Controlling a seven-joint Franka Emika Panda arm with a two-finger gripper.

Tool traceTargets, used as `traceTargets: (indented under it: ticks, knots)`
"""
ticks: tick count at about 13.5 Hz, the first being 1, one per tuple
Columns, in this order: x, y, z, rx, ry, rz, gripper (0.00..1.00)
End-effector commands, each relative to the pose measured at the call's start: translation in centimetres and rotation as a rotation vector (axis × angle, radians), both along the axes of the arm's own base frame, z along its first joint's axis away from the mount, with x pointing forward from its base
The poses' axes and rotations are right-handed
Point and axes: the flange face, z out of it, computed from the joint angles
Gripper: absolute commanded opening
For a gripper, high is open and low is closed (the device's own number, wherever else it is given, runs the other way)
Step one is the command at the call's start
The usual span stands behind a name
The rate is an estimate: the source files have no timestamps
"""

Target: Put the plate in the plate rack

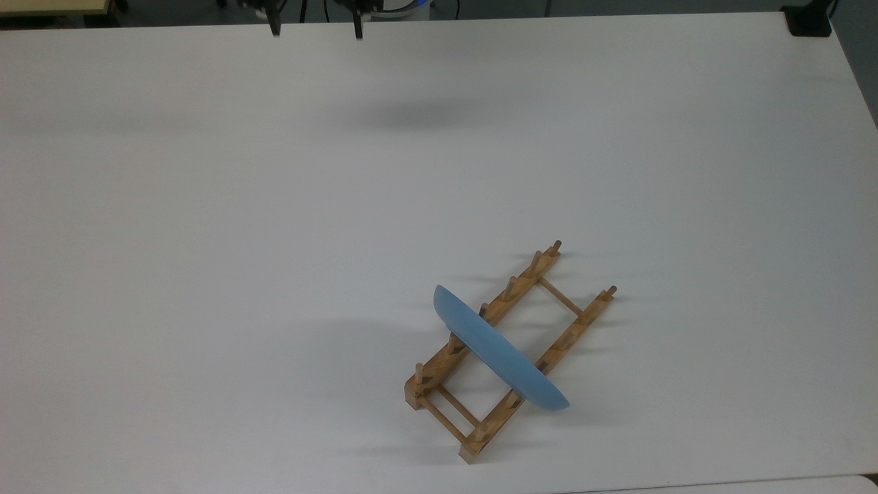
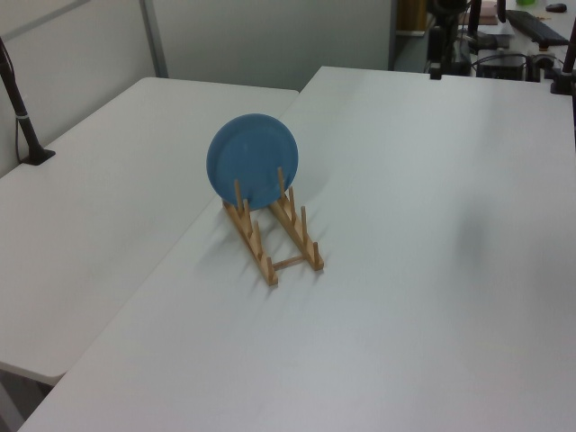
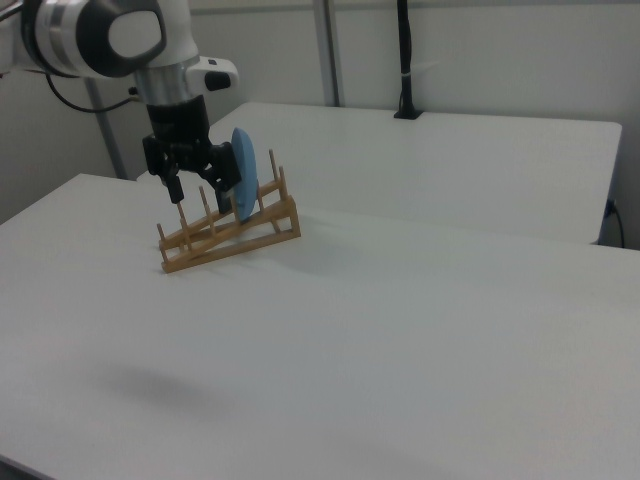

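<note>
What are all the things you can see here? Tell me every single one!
plate: one, light blue, standing on its edge between the pegs of the rack.
plate rack: one, light-brown wood, on the white table, toward the top view's lower right.
table: one under the rack, white; the left view shows a second white table beside it on the left view's left.
black post: one, standing at the far edge of the farther table in the right view.
gripper: one, black, on a white and grey arm, fingers apart and holding nothing; in the right view it hangs in front of the rack.
</note>
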Motion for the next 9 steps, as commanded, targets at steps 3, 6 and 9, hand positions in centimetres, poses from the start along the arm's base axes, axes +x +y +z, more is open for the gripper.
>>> traceTargets:
  ticks: [3,6,9]
  knots:
    - [-1.41,-1.13,0.49,0.023,0.027,-0.004,1.0]
    - [-1.31,-1.24,0.46,0.021,0.023,-0.005,1.0]
    - [-1.27,-1.17,0.49,-0.003,0.021,0.001,1.0]
